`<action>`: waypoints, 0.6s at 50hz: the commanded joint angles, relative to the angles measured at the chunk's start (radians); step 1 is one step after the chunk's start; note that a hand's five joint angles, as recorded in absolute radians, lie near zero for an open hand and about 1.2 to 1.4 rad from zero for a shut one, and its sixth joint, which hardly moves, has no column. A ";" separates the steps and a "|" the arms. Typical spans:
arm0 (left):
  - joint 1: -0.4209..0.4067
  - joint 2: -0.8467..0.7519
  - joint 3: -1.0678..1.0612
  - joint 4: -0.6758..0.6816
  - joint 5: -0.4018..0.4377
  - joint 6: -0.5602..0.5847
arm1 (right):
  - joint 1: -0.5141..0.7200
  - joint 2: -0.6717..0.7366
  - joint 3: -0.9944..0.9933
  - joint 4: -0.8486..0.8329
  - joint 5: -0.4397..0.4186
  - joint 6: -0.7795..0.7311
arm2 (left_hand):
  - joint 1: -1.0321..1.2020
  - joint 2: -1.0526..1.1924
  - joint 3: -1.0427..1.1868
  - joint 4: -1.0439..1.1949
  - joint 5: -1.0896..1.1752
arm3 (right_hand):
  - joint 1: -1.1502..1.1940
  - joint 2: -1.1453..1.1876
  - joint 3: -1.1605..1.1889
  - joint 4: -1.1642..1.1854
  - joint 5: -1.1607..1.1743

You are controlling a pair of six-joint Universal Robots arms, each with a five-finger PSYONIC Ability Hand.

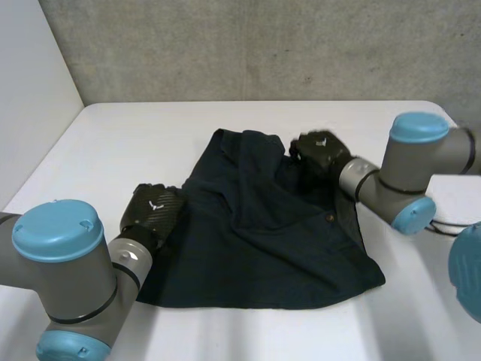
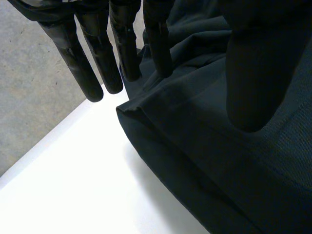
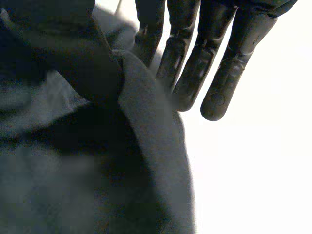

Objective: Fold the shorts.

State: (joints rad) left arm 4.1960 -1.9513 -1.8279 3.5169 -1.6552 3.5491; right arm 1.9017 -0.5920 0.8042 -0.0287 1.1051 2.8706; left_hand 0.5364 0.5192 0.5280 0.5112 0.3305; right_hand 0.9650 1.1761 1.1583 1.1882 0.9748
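Observation:
Dark navy shorts (image 1: 263,241) lie crumpled in the middle of the white table (image 1: 113,143), with a small button (image 1: 329,217) showing near their right side. My left hand (image 1: 154,210) rests at the shorts' left edge. In the left wrist view its fingers (image 2: 92,73) hang straight just past the cloth edge (image 2: 219,161), the thumb (image 2: 258,73) hovers over the fabric, and it is open. My right hand (image 1: 322,154) is at the far right edge. There a raised fold of cloth (image 3: 146,126) is pinched between its thumb (image 3: 73,53) and fingers (image 3: 219,73).
A grey wall (image 1: 263,45) stands behind the table's far edge. Bare tabletop lies to the left of the shorts and along the front. My right arm's elbow (image 1: 413,180) sits over the table's right side.

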 commanded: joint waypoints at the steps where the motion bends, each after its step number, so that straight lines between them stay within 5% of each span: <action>1: 0.001 0.002 0.001 0.001 0.000 0.000 | -0.006 -0.254 0.020 -0.100 -0.010 0.254 | 0.015 0.032 0.023 0.040 0.046 | 0.431 0.220 0.238 0.208 0.247; 13: 0.001 0.008 -0.001 -0.001 0.000 0.000 | -0.001 -0.522 0.004 -0.142 0.013 0.386 | 0.015 0.032 0.023 0.040 0.046 | 0.431 0.220 0.238 0.208 0.247; 30: 0.001 0.011 -0.001 -0.001 -0.003 0.000 | 0.019 -0.448 -0.011 -0.043 0.059 0.420 | 0.015 0.032 0.023 0.040 0.046 | 0.431 0.220 0.238 0.208 0.247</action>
State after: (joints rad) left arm 4.1970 -1.9407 -1.8287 3.5159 -1.6571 3.5490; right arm 1.9237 -1.0565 0.8325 -0.0918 1.1264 3.2733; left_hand 0.5364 0.5189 0.5280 0.5112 0.3305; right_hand 0.9743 1.1760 1.1805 1.1925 0.9748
